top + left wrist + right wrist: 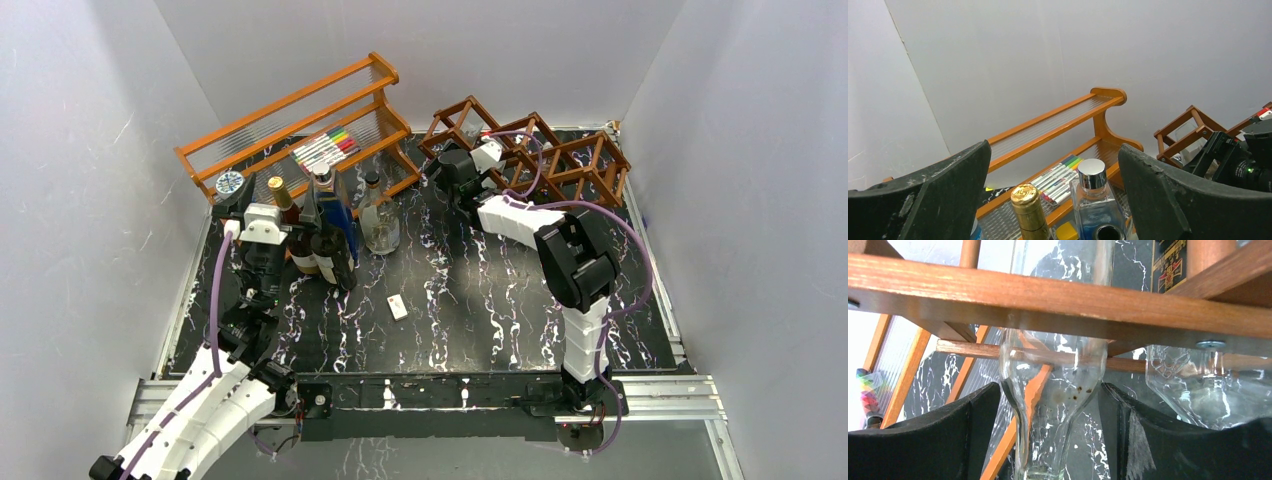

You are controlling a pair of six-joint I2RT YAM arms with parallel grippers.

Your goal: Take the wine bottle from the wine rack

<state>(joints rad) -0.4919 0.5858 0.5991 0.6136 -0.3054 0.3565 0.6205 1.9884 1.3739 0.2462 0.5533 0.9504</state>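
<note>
The right gripper (pixel 1049 390) sat at the front of the wine rack (pixel 1048 295). Its two dark fingers (pixel 948 440) stood on either side of the shoulder of a clear glass wine bottle (pixel 1058 405). They were right against the glass or a hair off it, and whether they pressed on it could not be told. The bottle lay in a cell of the rack with its neck pointing toward the wrist camera. A broad rack bar crossed just above its shoulder and a thin dowel (pixel 973 347) ran across it. A second clear bottle (pixel 1193 385) lay in the next cell to the right. The orange shelf (pixel 300 125) stood just left of the rack.

On the far side of the black marbled table (pixel 480 300), the left gripper (pixel 1054 150) hung with its jaws spread wide and nothing between them. It was above a gold-foil-capped bottle (pixel 1025 197) and a square blue bottle with a silver cap (pixel 1092 175). A row of markers (pixel 1058 175) lay on the shelf beyond. A small white piece (pixel 398 306) lay on the tabletop, apart from both arms.
</note>
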